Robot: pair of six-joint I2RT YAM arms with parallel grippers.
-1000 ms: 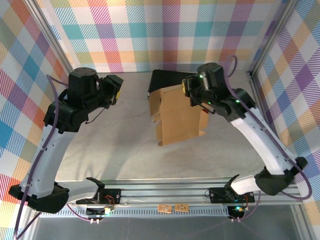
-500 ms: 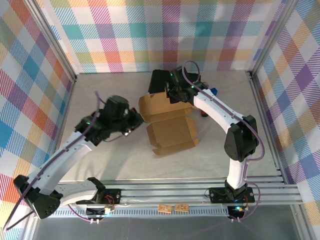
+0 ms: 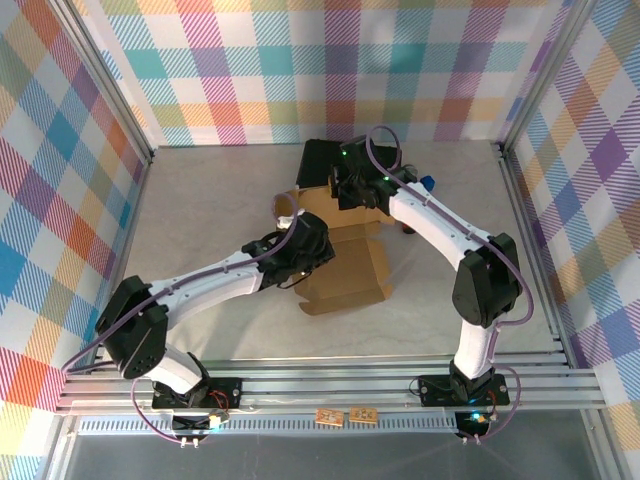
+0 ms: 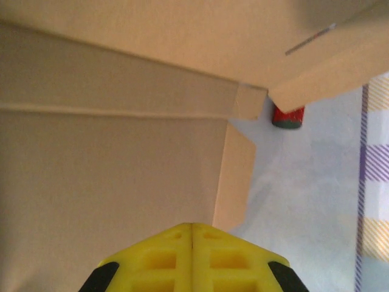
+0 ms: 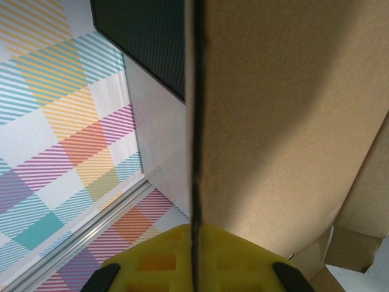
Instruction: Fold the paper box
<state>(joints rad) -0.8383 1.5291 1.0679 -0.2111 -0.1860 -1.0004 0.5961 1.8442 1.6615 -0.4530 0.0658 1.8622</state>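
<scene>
Top external view: one paper box [image 3: 350, 262] lies near the middle of the table [image 3: 220, 210], a bit toward the far edge. It is brown and partly open. The flat bottom part rests on the table and the far flap stands up.

The right hand [image 5: 193, 234] is shut tight on the top edge of that raised flap. In the right wrist view the thin card edge runs straight between its two yellow fingers.

The left hand [image 4: 191, 230] reaches over the left side of the box. Its two yellow fingers are pressed together with nothing between them. I cannot tell if it touches the card.

I think the box is very light. The flat parts look stiff, but it should bend easily along its fold lines. It may slide on the smooth table if it is only pushed. A hard pinch could dent or tear the thin card. A good place to grab is the free edge of a flap. The other hand could press down on the flat bottom so the box stays put.

Counting: one paper box, one black case [image 3: 318, 158] just behind it near the far edge, one small red thing [image 4: 287, 117] just beside the box on the right, one small blue thing [image 3: 428, 183] farther back, and two hands.
</scene>
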